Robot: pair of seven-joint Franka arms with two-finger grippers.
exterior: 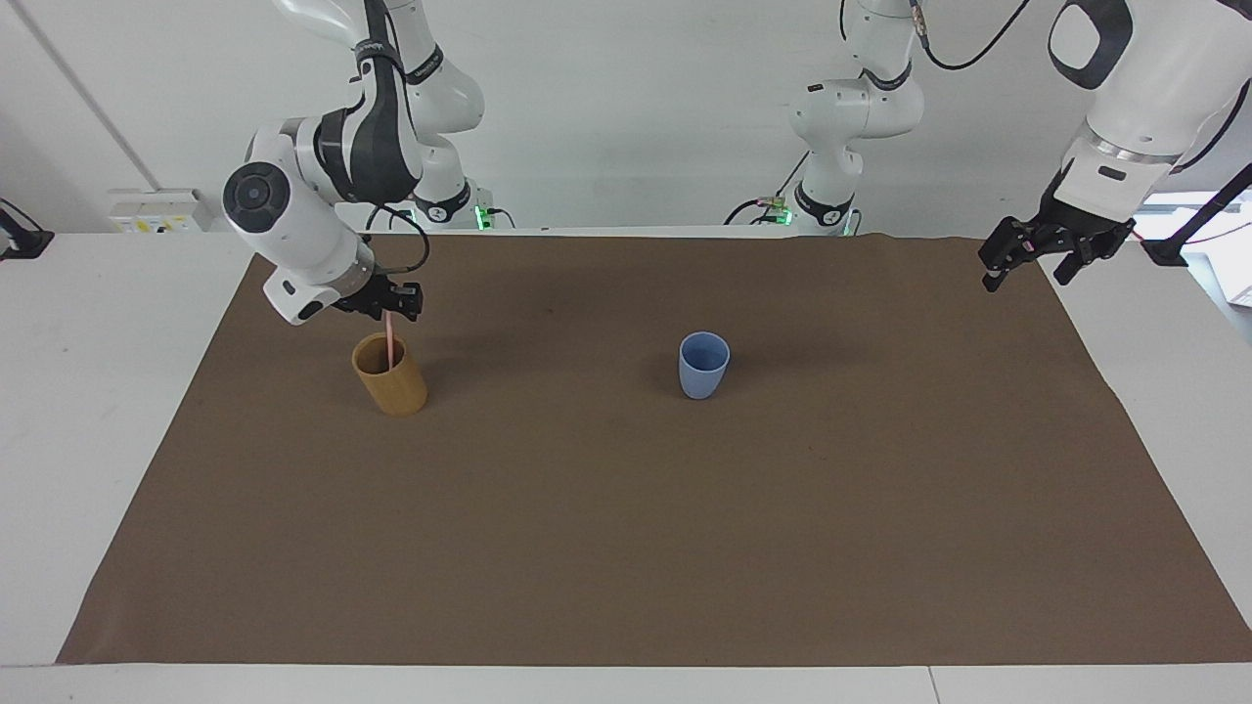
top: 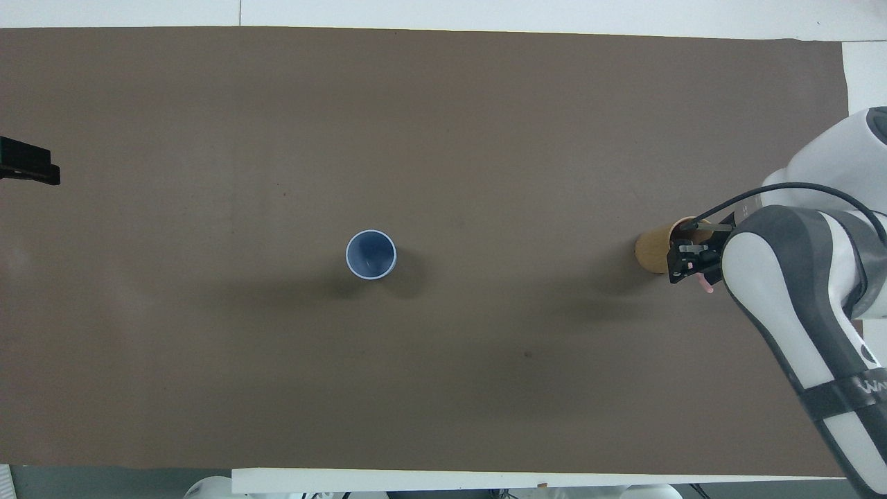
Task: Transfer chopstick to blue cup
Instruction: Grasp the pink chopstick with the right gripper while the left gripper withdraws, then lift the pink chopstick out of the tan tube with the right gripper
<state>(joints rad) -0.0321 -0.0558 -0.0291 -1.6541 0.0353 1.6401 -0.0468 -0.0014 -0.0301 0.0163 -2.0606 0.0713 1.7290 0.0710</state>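
Observation:
The pale pink chopstick (exterior: 390, 342) stands in the tan-brown cup (exterior: 392, 383), its upper end sticking out above the rim. My right gripper (exterior: 391, 307) sits just over that cup, fingers closing around the chopstick's top. In the overhead view the right gripper (top: 690, 266) covers part of the tan cup (top: 651, 254), and only the chopstick's pink tip (top: 706, 285) shows. The blue cup (exterior: 703, 365) stands upright near the table's middle, and the overhead view shows nothing inside the blue cup (top: 371, 254). My left gripper (exterior: 1033, 264) hangs open over the mat's corner at the left arm's end, holding nothing.
A brown mat (exterior: 626, 548) covers most of the white table (exterior: 88, 411). The two cups are the only objects on it, set well apart. The left gripper (top: 25, 161) shows only at the edge of the overhead view.

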